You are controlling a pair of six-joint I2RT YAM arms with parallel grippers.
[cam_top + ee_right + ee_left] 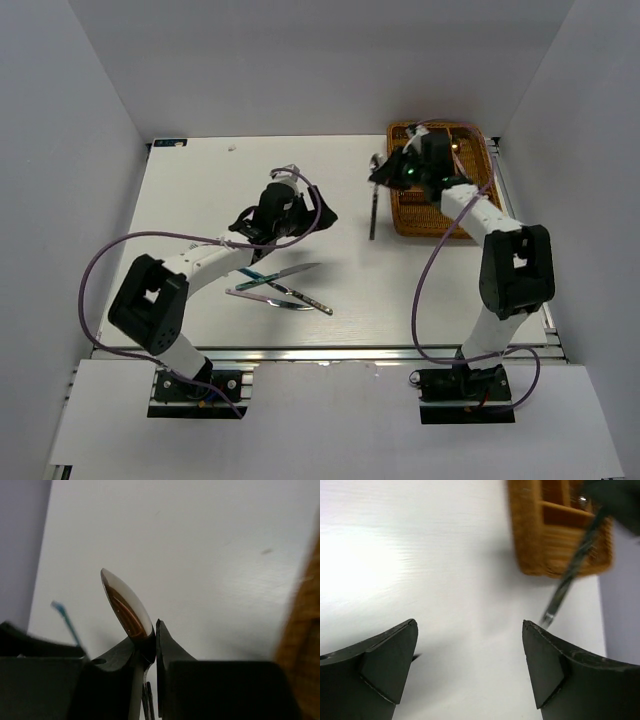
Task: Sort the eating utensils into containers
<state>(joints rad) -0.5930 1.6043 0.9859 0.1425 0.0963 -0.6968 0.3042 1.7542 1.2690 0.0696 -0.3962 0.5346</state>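
My right gripper (383, 175) is shut on a metal spoon (372, 212) just left of the brown wicker tray (470, 200). The handle hangs down over the table. In the right wrist view the spoon's bowl (127, 605) sticks up between my shut fingers (150, 630). My left gripper (300, 212) is open and empty over the table's middle. Its wrist view shows the wide-apart fingers (470, 625) above bare table, the tray (535, 540) and the hanging spoon (567, 577). Several utensils (275, 285), among them a partly blue one (262, 275), lie crossed on the table below the left gripper.
The tray stands at the table's far right corner, with some cutlery inside it. White walls close in the table on the left, back and right. A blue utensil tip (65, 617) shows in the right wrist view.
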